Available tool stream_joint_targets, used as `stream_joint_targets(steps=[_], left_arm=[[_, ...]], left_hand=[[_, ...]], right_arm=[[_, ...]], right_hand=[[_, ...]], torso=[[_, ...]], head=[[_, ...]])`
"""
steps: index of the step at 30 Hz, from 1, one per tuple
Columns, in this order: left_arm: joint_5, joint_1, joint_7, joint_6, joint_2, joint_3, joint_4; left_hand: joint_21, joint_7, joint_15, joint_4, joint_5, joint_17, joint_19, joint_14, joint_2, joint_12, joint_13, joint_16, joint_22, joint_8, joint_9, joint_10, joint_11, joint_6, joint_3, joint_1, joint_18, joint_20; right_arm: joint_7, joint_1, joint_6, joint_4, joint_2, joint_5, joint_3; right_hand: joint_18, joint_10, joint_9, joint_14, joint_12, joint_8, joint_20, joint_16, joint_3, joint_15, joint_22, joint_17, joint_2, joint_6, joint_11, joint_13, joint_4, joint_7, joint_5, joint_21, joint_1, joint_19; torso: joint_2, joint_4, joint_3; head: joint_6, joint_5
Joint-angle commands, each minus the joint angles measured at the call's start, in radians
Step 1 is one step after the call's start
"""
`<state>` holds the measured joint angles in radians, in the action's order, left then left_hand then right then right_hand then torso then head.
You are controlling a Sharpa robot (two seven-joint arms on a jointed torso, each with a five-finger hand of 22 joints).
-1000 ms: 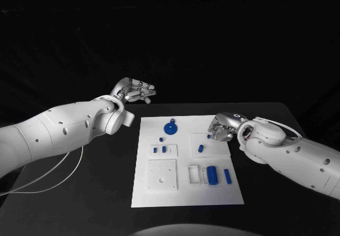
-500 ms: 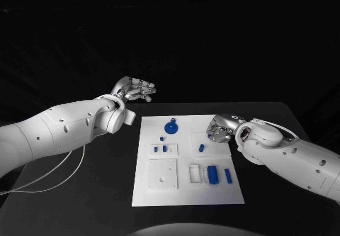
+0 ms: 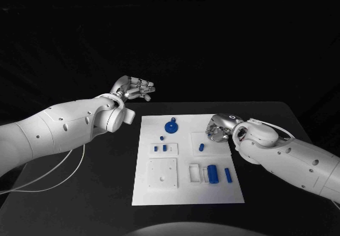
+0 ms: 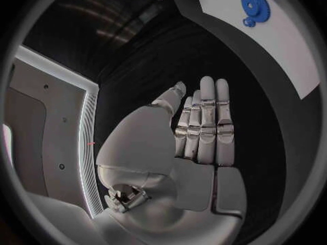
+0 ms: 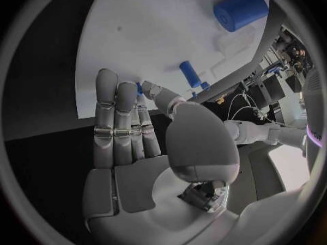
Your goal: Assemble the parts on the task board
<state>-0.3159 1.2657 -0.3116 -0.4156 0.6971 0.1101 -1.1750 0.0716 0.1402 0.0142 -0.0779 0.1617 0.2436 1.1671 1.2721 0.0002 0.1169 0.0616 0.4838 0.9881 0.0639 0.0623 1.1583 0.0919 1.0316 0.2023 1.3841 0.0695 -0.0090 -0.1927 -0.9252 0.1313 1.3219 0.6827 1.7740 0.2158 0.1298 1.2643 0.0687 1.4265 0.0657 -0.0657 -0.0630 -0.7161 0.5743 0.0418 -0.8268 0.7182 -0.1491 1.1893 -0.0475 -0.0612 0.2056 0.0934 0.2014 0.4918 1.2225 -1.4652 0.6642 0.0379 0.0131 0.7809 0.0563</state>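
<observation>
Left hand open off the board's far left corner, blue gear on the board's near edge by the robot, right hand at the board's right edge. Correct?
One slip: the blue gear lies near the task board's far edge, as the head view shows. Left hand and right hand are as you say.

No words, numbers, labels or signs can be read anywhere in these pictures. The white task board (image 3: 185,162) is plain, and the blue parts (image 3: 212,174) on it have no writing.
</observation>
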Motion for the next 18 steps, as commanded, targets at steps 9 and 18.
stream_joint_targets(steps=[9,18], left_arm=[[0.011,0.002,-0.006,0.005,-0.001,-0.001,-0.001],[0.011,0.002,-0.003,0.006,0.0,-0.001,-0.001]], left_hand=[[0.001,0.003,0.001,-0.015,0.002,0.002,-0.004,0.003,0.006,-0.002,-0.001,-0.006,0.007,0.0,0.002,-0.006,0.001,-0.01,0.003,0.006,-0.001,0.0],[0.001,0.003,0.001,-0.023,0.003,0.006,-0.009,0.004,0.008,-0.002,-0.001,-0.009,0.029,0.0,0.002,-0.009,0.001,-0.012,-0.002,0.004,0.0,0.0]], right_arm=[[-0.027,0.014,-0.028,0.001,-0.011,0.087,-0.008],[-0.066,0.02,-0.033,0.013,-0.012,0.18,-0.013]], right_hand=[[-0.002,0.099,0.022,0.012,0.002,-0.001,-0.027,-0.007,0.026,0.026,-0.08,0.01,0.041,0.085,0.028,-0.005,0.035,-0.017,-0.014,0.093,0.028,-0.035],[-0.006,0.11,0.039,0.021,-0.001,0.001,-0.032,-0.002,0.086,0.029,-0.14,0.021,0.052,0.089,0.029,-0.005,0.06,-0.02,-0.152,0.138,0.045,-0.024]], torso=[[0.0,0.0006,0.001],[0.0,0.0011,0.0012]], head=[[0.004,0.0],[0.007,-0.001]])
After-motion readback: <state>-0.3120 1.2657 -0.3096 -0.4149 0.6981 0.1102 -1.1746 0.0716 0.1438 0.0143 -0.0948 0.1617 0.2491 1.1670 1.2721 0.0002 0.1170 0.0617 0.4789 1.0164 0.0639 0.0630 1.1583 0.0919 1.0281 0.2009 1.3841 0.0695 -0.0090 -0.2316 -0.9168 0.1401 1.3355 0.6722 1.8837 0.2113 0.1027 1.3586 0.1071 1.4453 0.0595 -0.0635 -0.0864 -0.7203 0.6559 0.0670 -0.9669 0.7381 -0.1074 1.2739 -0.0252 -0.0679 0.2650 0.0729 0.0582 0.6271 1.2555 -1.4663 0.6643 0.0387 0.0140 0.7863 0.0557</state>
